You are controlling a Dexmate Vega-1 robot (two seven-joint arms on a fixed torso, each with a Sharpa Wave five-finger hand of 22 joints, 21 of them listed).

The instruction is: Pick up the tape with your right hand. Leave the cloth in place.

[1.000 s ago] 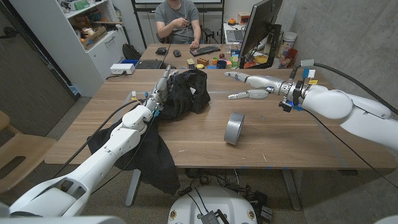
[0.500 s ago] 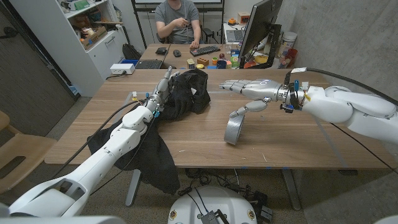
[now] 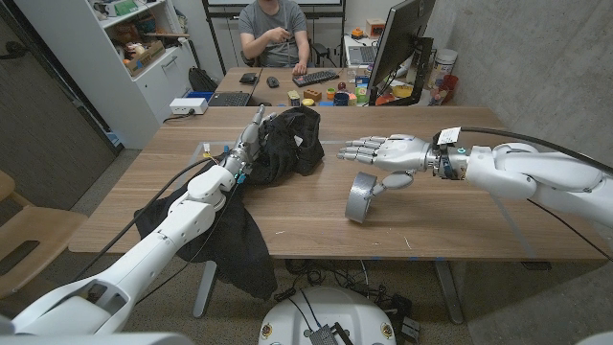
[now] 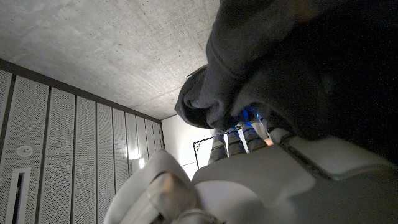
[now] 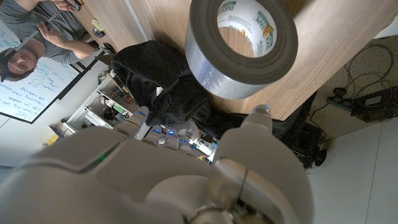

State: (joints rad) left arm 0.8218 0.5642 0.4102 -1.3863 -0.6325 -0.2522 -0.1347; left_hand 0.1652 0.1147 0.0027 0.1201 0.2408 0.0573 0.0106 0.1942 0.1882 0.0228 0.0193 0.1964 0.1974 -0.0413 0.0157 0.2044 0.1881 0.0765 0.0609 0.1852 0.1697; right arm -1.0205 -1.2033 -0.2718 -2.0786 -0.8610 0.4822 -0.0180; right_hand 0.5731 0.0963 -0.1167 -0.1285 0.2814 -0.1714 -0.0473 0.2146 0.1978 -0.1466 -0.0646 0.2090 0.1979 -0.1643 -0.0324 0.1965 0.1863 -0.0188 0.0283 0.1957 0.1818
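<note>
Right hand (image 3: 388,153), fingers spread wide and empty, hovers over the upright silver duct tape roll (image 3: 360,197), reaching to grasp; next, close around its rim.

**Colours on and around the wooden table**

The table (image 3: 287,206) is warm brown wood with a fine grain. On it, the tape (image 3: 360,197) is a silver-grey roll; its inner core is white with what seems to be green print. The cloth (image 3: 287,142) on the table is black. Both hands, left hand (image 3: 245,144) and right hand (image 3: 383,153), are white and grey.
</note>
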